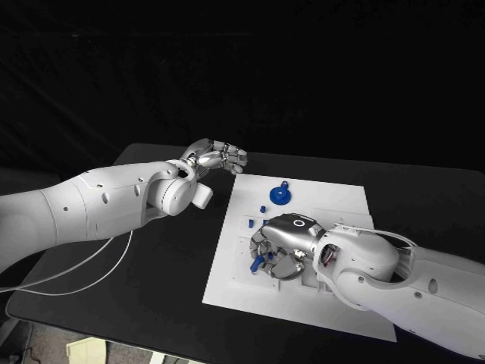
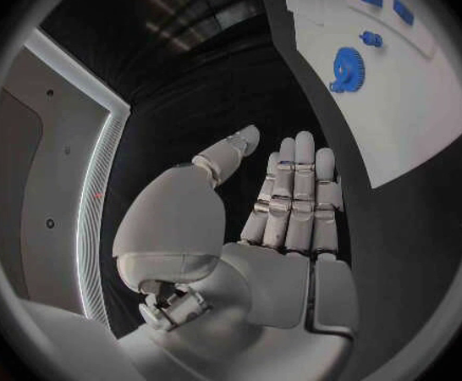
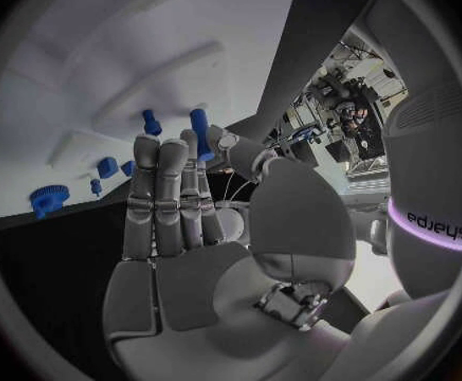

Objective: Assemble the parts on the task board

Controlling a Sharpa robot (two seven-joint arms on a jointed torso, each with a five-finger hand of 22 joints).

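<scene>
Right hand low over the flat white task board, pinching a blue peg; toothed blue gear beyond. Left hand off the board's corner, fingers partly curled, empty.

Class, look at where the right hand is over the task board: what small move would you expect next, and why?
Probably a small lowering to seat the part: the right hand is over the task board and pinches a blue peg at its fingertips, while the left hand is off the board, holding nothing.
</scene>
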